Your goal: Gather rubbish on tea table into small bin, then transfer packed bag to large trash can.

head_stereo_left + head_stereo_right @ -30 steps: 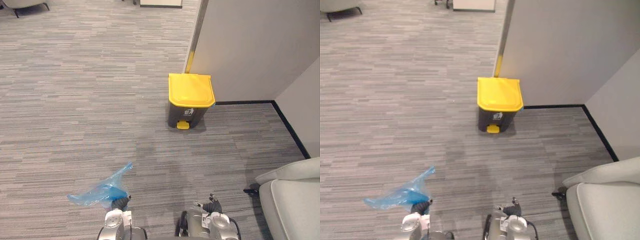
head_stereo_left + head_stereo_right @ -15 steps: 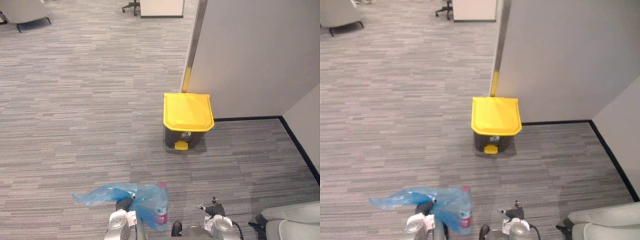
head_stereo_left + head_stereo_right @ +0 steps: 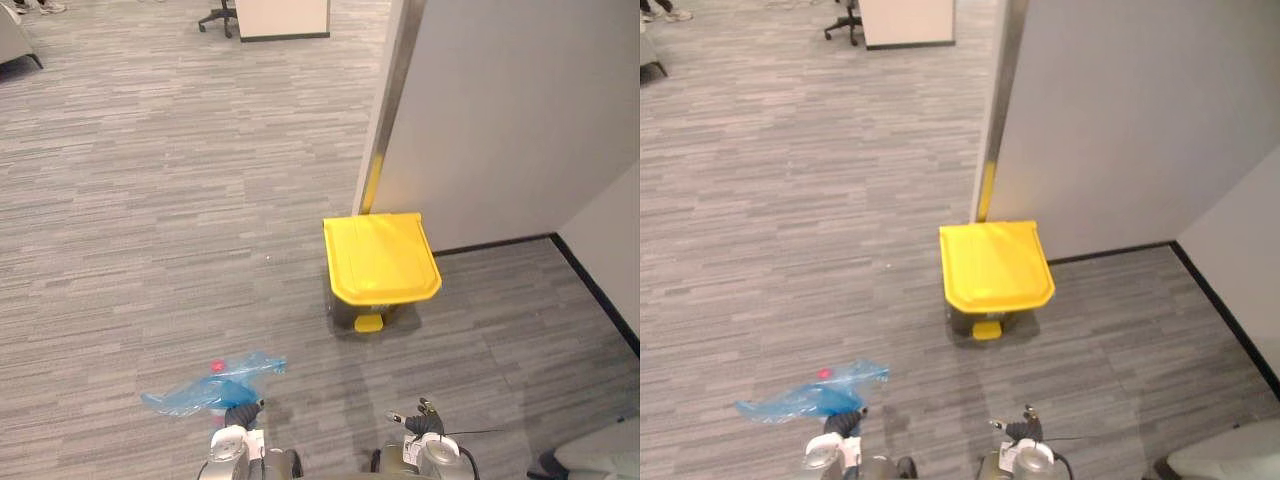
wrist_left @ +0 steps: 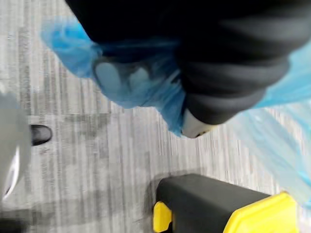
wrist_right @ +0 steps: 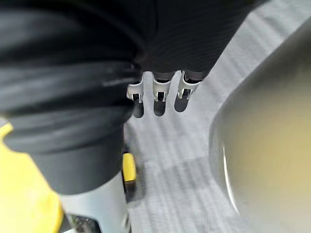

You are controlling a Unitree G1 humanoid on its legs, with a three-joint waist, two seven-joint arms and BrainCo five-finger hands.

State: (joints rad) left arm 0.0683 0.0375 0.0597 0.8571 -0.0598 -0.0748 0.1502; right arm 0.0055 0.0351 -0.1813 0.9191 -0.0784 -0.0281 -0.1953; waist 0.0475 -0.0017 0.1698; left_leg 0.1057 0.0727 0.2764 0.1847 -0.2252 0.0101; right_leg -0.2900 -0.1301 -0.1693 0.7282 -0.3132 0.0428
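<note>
While aloft, bag (image 3: 205,392) in left fingers (image 4: 197,127)

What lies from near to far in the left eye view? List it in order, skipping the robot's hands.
blue bag → yellow-lidded trash can → office chair

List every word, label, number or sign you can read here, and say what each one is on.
No text here can be read.
Trash can: no print shows on its yellow top or front.
Blue bag held in the left hand: a red spot shows through the plastic, and any label inside is too small to read.
</note>
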